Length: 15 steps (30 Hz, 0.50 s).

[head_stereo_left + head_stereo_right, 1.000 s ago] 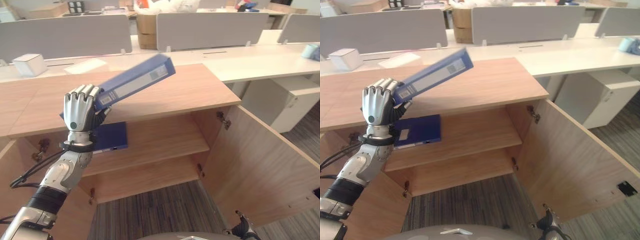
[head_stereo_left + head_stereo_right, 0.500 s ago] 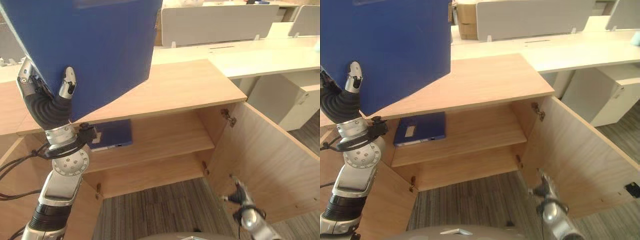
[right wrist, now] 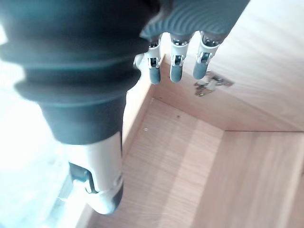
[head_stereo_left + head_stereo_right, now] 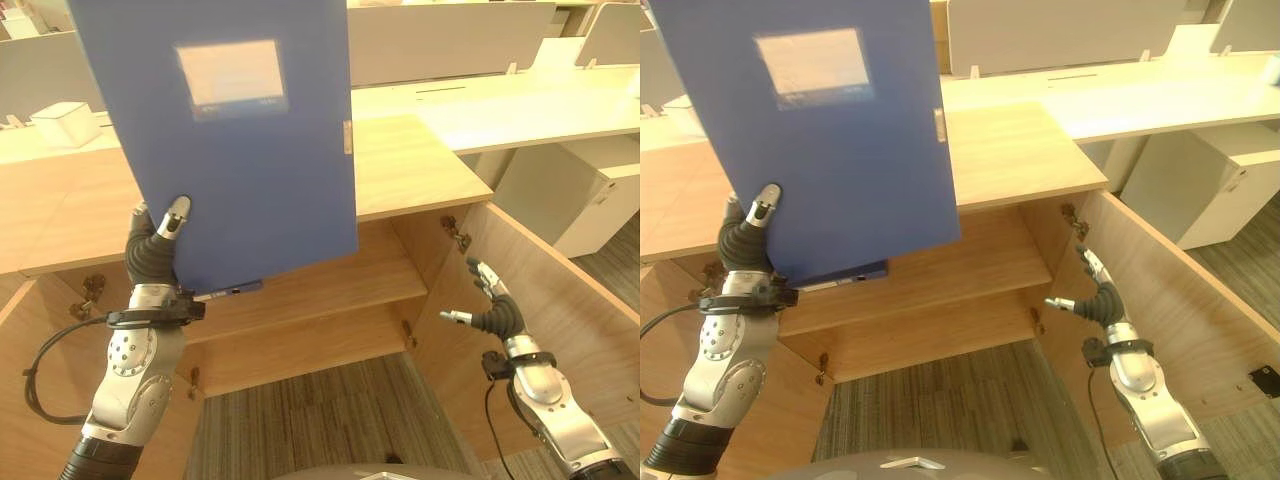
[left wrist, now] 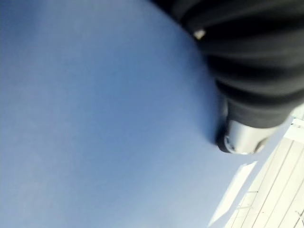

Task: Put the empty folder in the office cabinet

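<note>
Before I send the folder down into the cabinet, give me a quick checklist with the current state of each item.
1. Left hand grips the blue folder at its lower corner, thumb on the front: ok.
2. Folder is clear of the cabinet top, held upright above it: ok.
3. Right door open: ok.
4. Right hand open, holding nothing, by the open door: ok.
5. Upper shelf has room: cannot tell, the folder hides its left part.
6. Folder is empty: cannot tell.
</note>
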### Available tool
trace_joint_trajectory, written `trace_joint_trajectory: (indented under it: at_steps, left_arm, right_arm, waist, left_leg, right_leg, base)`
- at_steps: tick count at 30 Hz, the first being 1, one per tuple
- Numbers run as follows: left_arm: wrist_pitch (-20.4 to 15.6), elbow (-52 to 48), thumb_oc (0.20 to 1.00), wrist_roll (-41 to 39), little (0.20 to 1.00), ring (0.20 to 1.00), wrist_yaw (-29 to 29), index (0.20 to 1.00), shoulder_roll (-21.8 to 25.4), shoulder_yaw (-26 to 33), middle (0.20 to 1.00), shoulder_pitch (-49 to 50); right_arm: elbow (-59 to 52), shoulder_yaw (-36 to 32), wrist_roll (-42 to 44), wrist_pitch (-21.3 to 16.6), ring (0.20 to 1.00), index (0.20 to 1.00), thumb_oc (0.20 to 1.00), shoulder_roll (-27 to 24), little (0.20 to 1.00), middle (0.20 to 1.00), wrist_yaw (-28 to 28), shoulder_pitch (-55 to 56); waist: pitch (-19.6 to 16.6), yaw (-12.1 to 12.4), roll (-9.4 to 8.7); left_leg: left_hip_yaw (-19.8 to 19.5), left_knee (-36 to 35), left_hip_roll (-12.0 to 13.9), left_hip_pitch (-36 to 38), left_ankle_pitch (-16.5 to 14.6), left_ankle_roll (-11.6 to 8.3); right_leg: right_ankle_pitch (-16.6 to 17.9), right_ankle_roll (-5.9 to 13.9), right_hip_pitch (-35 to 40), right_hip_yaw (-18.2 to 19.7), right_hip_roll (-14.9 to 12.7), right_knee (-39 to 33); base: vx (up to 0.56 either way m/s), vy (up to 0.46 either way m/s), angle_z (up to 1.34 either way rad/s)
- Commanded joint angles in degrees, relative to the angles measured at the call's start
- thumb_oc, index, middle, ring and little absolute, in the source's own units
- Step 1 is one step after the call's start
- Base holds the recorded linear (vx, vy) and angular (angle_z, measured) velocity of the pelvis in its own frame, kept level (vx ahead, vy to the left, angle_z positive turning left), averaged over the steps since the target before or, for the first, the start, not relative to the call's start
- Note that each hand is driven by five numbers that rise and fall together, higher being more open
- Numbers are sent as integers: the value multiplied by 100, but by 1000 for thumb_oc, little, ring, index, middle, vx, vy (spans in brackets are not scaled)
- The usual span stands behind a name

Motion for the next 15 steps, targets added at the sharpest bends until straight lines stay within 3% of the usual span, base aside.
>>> trace_joint_trajectory:
  at_steps: [1,6,15]
  left_arm:
    - [-281,-20,200,-263,200,200,-216,200,249,295,200,-381]
    - [-311,-50,200,-379,200,200,-346,200,152,344,200,-333]
    - [-233,-74,200,-443,200,200,-498,200,257,174,200,-316]
  right_arm:
    - [-253,-400,536,-542,1000,1000,1000,-206,1000,1000,32,-537]
    - [-746,-858,1085,-802,1000,1000,1000,-296,1000,1000,-391,-1429]
    - [-614,-661,1241,-803,1000,1000,1000,-658,1000,1000,-626,-2344]
  waist:
    - [-57,82,-133]
    - [-86,198,-165]
    - [-97,329,-238]
  left_leg:
    - [-391,-35,327,294,-519,-250]
    - [-413,-35,331,276,-533,-230]
    - [-439,-35,347,247,-520,-239]
  right_leg:
    - [-33,533,-82,25,-627,124]
    - [-37,518,-68,3,-636,109]
    - [-33,504,-49,-40,-628,90]
  base:
    - [0,0,0]
    - [0,0,0]
    - [-7,-7,3]
